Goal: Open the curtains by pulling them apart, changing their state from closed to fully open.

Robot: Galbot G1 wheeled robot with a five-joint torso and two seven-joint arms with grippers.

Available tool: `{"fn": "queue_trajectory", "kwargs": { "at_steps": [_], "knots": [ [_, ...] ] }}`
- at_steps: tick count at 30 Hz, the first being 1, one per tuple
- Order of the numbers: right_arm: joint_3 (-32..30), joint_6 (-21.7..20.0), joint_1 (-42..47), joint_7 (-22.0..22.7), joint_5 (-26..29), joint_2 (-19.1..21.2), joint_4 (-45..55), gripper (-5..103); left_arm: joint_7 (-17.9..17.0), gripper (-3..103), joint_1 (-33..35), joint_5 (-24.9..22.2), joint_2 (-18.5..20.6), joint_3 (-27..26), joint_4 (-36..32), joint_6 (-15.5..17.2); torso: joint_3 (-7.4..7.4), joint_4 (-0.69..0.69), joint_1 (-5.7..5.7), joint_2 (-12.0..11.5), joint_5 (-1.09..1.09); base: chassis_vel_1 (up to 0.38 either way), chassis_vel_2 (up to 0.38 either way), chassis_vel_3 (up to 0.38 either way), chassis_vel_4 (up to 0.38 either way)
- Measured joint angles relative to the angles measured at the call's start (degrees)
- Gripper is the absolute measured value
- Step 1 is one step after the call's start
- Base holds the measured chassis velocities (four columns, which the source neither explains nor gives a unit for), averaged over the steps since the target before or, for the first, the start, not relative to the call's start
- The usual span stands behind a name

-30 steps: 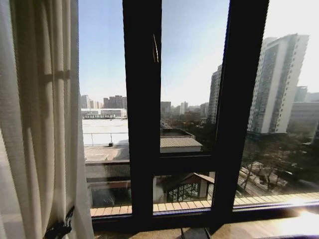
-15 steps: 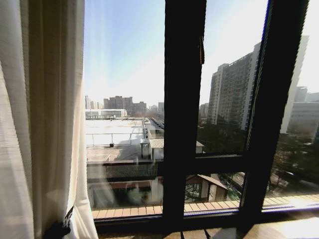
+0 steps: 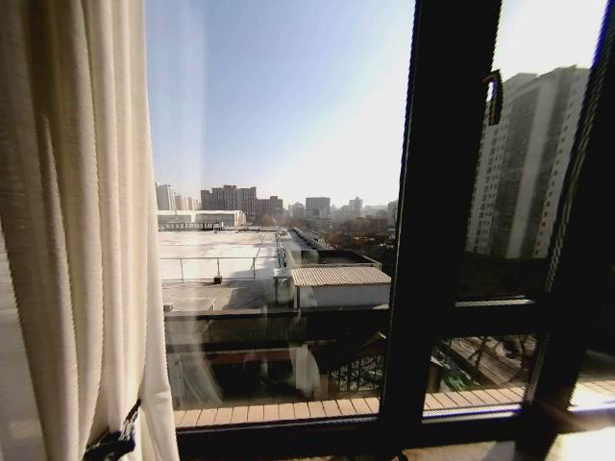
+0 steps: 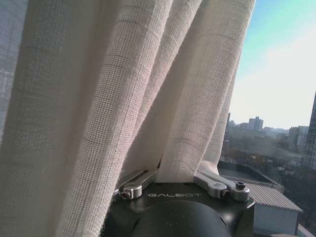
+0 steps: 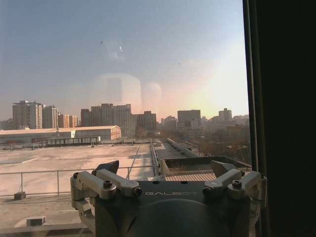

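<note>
The curtain (image 3: 77, 240) hangs gathered at the left edge of the head view, its cream pleats bunched from top to bottom, leaving the glass to its right uncovered. Low on that bunch, near the bottom corner of the view, the left gripper (image 3: 113, 444) shows as a dark shape pressed into the fabric's inner edge. In the left wrist view the same curtain (image 4: 123, 89) falls in coarse woven folds straight down into the left gripper (image 4: 180, 178), and the folds are pinched together where they meet the metal finger links, so the fingers are closed on the cloth; the fingertips themselves are buried in the fabric. To the right of the curtain in the head view stands a dark window frame (image 3: 437, 221), a broad upright bar with a crossbar low down, and a small handle (image 3: 493, 96) sits on the frame near the top right. Beyond the glass lie a flat roof (image 3: 216, 254), low buildings and a tall tower block (image 3: 524, 163) under a clear sky. In the right wrist view the right gripper (image 5: 168, 173) is held up close before the bare glass, just beside the dark frame (image 5: 281, 118), with its fingers (image 5: 109, 168) spread apart and nothing between them; the city skyline lies ahead of it.
</note>
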State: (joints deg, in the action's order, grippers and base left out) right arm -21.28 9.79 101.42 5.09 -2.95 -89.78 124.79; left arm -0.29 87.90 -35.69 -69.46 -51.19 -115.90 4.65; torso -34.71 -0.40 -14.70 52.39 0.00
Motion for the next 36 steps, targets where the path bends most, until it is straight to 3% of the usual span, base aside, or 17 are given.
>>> {"fn": "queue_trajectory", "kwargs": {
  "at_steps": [8, 13, 21, 24, 25, 26, 28, 32, 33, 36],
  "knots": [
    [-0.19, 0.56, -0.85, 0.07, 1.71, 0.30, -0.70, 100, 0.02, 0, -0.09, 0.03, 0.04, -0.03, 0.33, -0.06, 0.00, 0.00, 0.00, 0.01, -0.03, 0.219, 0.186, -0.192, -0.197],
    [-0.47, 1.17, -1.04, 0.08, 2.44, 0.85, -0.96, 100, 0.02, 0, -0.10, 0.32, -0.29, 0.16, 0.51, 0.01, -0.01, -0.02, 0.00, 0.00, 0.05, -0.012, -0.012, 0.008, 0.009],
    [-0.84, 1.55, -1.48, -0.04, 2.05, 0.99, -1.11, 100, 0.00, 0, -0.03, 0.36, -0.35, -0.12, 0.50, -0.05, -0.01, 0.00, -0.01, 0.00, -0.02, -0.035, -0.021, 0.019, 0.019],
    [-0.69, 1.55, -1.64, -0.08, 2.05, 1.04, -1.23, 100, -2.02, 0, -0.11, 0.71, -0.39, -0.25, 0.06, -0.02, 0.00, 0.01, 0.00, 0.00, -0.03, 0.000, 0.000, 0.000, 0.000],
    [-0.64, 1.55, -1.72, -0.10, 2.05, 1.12, -1.33, 100, -4.46, 0, -0.25, 1.29, -0.58, -0.27, -0.29, 0.03, 0.00, 0.00, 0.00, 0.00, -0.02, 0.000, 0.000, 0.000, 0.000],
    [-0.64, 1.55, -1.72, -0.10, 2.05, 1.12, -1.33, 100, -4.46, 0, -0.25, 1.29, -0.58, -0.27, -0.29, 0.03, 0.00, 0.00, 0.00, 0.00, -0.02, 0.000, 0.000, 0.000, 0.000],
    [-0.68, 1.55, -1.87, -0.13, 2.06, 1.24, -1.53, 100, -8.04, 0, -0.55, 1.98, -0.93, -0.88, -0.66, 0.07, -0.01, 0.00, 0.00, 0.00, 0.00, 0.000, 0.000, 0.000, 0.000],
    [-0.82, 1.56, -2.01, -0.16, 2.09, 1.39, -1.61, 100, -11.12, 0, -1.19, 2.05, -0.95, -2.12, -0.56, 0.12, -0.01, 0.00, 0.00, 0.00, 0.00, 0.000, 0.000, 0.000, 0.000],
    [-0.87, 1.55, -2.13, -0.18, 2.12, 1.46, -1.66, 100, -13.24, 0, -1.96, 1.44, -0.62, -3.18, -0.09, 0.25, -0.01, 0.00, -0.01, 0.00, -0.01, 0.000, 0.000, 0.000, 0.000],
    [-0.86, 1.55, -2.15, -0.19, 2.13, 1.51, -1.67, 100, -14.17, 0, -2.40, 0.82, -0.31, -3.97, 0.19, 0.41, -0.01, -0.01, 0.00, 0.00, -0.01, 0.000, 0.000, 0.000, 0.000]
  ]
}}
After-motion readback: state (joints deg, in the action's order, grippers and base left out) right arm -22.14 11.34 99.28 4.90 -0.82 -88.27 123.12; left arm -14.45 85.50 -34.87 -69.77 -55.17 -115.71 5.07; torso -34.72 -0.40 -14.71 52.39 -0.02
